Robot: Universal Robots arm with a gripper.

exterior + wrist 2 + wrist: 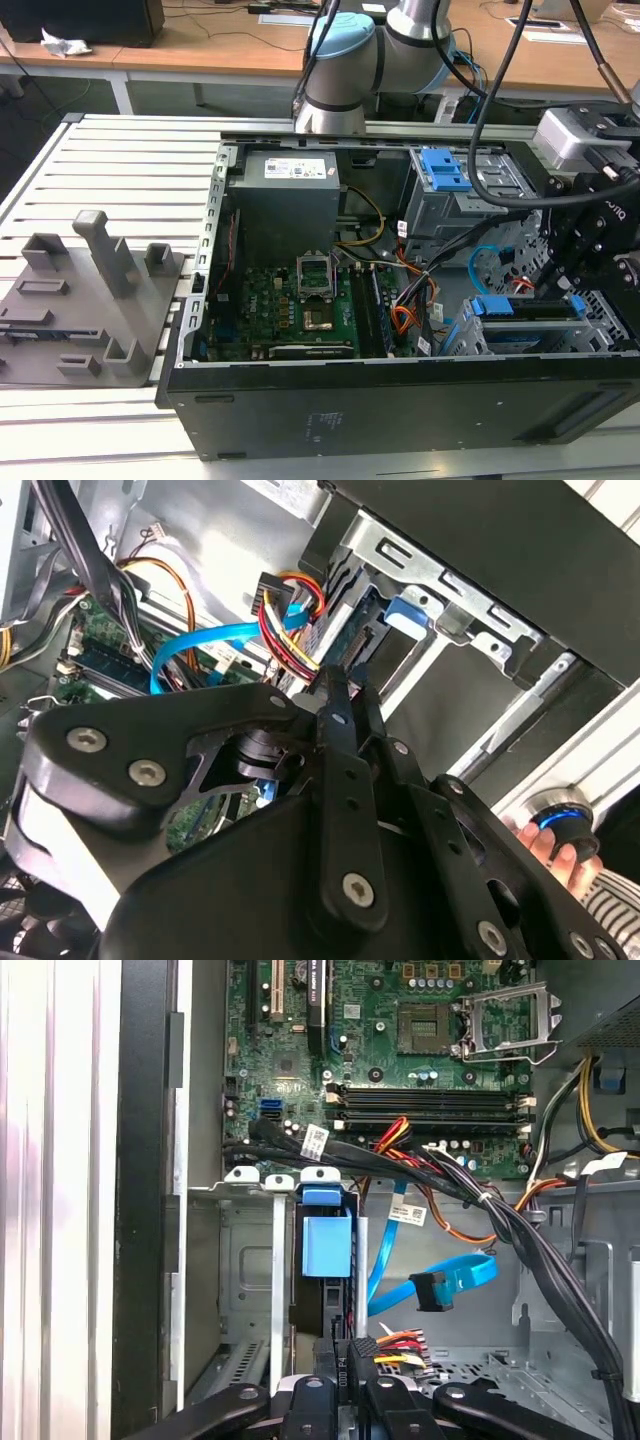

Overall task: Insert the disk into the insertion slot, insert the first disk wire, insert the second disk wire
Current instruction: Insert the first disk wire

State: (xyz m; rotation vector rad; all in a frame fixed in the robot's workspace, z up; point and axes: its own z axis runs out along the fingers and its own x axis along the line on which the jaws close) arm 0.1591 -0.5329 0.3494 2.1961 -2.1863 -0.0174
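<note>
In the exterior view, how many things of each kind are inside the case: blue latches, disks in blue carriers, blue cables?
Latch: 1
Disk: 1
Blue cable: 1
Total: 3

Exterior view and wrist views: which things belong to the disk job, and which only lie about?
Job: disk, insertion slot, blue wire, red-yellow wire, hand.
Lying about: grey holder plate, motherboard, power supply, blue-latched bay.

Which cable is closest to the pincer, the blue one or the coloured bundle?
The red-and-yellow wire bundle, beside the pincer; the flat blue cable lies farther off.
</note>
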